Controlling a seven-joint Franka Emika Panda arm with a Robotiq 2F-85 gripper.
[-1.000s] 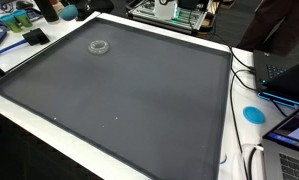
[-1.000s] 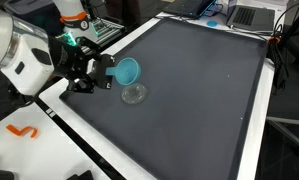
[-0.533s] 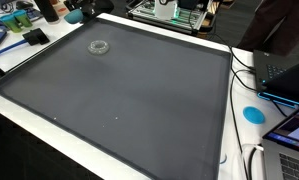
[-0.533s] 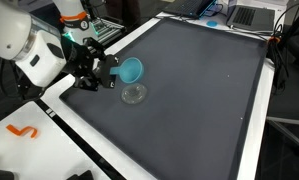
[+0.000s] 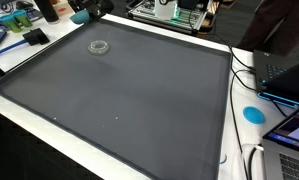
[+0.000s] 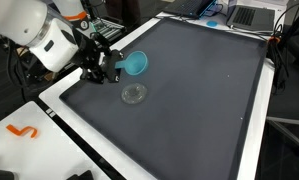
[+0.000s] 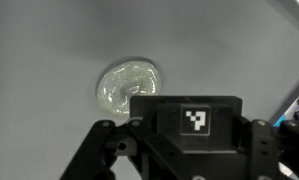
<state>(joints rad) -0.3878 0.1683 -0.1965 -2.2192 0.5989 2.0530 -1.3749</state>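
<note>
The tool (image 6: 120, 68) clamps a tilted blue cup (image 6: 137, 64); a clear dish (image 6: 134, 94) lies on the mat (image 6: 204, 95) nearby.

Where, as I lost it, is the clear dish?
In an exterior view, the clear dish lies on the dark mat's left, below the blue cup in the hand.

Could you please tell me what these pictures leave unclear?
- End effector: fingertips hidden behind its own housing in wrist view; cut off by the top edge in an exterior view.
- Blue cup: where fingers grip it, too small in exterior view.
- Clear glass piece: lid or dish, too transparent in every view.
</note>
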